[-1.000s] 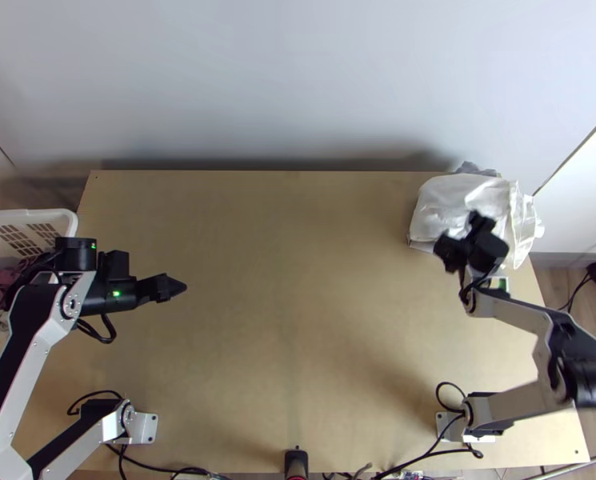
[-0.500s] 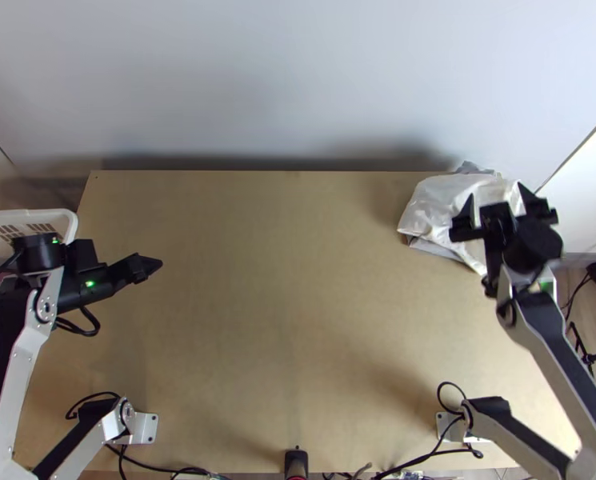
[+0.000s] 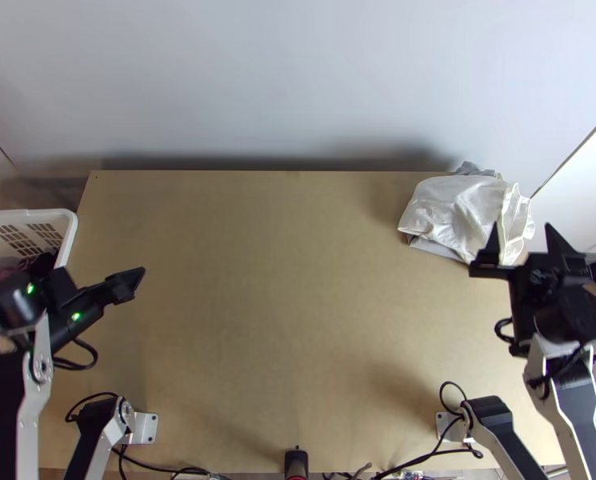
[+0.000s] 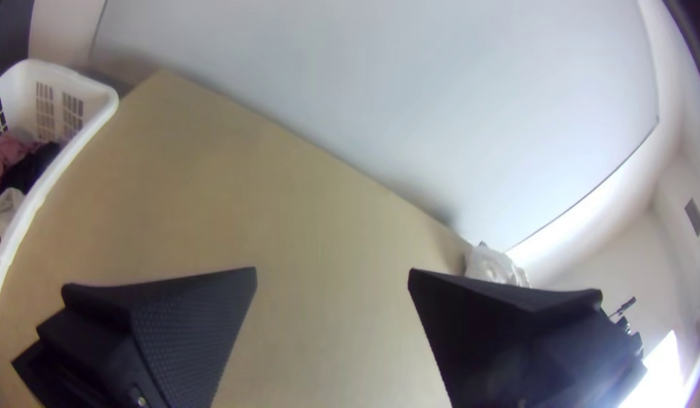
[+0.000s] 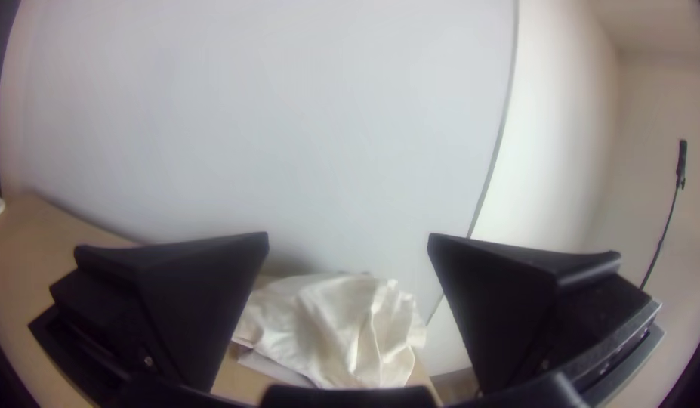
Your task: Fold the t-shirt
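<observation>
Our L grip [image 4: 333, 270] hangs over the table's [image 3: 298, 320] left side, fingers wide apart w/ nothing in them, near the basket [image 3: 69, 236]. R grip [image 3: 522, 227], also spread & empty, is just short of the shirt [image 3: 450, 210], which lies rumpled atop grey cloth [image 3: 437, 247] in the far R corner. We reckon folding's prob. done, i.e. next we need both grips parked clear, w/o snagging the pile.

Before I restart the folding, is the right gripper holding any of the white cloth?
No, the right gripper's fingers are open, with nothing between them.
</observation>
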{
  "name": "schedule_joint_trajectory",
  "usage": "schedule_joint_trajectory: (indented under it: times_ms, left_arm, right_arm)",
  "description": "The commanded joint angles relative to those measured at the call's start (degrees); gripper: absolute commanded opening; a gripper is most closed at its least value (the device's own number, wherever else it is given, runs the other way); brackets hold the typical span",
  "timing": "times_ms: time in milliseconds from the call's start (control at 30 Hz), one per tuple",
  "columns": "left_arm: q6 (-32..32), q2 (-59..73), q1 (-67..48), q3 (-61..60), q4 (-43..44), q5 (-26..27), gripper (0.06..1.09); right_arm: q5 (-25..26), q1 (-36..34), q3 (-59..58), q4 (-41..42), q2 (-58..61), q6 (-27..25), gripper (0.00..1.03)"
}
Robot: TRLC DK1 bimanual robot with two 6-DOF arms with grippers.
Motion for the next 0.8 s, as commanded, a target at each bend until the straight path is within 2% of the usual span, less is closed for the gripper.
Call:
schedule_joint_trajectory:
  times_ms: [0, 133, 367, 467, 533, 767]
  left_arm:
    - [-2.34, -13.26, 4.29, -8.93, 12.37, -0.77, 1.03]
    - [-7.27, -17.48, 5.78, -14.47, 25.29, -3.5, 1.03]
    - [-10.69, -24.68, 5.17, -26.95, 42.52, -10.79, 1.03]
    - [-9.9, -30.22, 4.2, -31.96, 45.42, -13.17, 1.03]
    - [-10.08, -31.36, 4.2, -34.42, 46.82, -13.17, 1.03]
    - [-11.75, -37.95, 2.8, -40.93, 47.18, -14.57, 1.03]
  right_arm:
    - [-0.02, -0.93, -5.79, -0.14, -10.39, 12.08, 0.98]
    - [0.07, -0.75, -15.37, 11.2, -15.4, 13.4, 0.98]
    - [-0.02, 1.36, -29.35, 20.86, -21.91, 13.57, 0.98]
    - [-0.19, 2.41, -34.27, 21.3, -28.59, 13.57, 0.98]
    - [-0.37, 4.52, -35.32, 16.03, -32.37, 13.75, 0.98]
    - [-4.32, 8.04, -35.32, 14.62, -35.09, 14.54, 0.96]
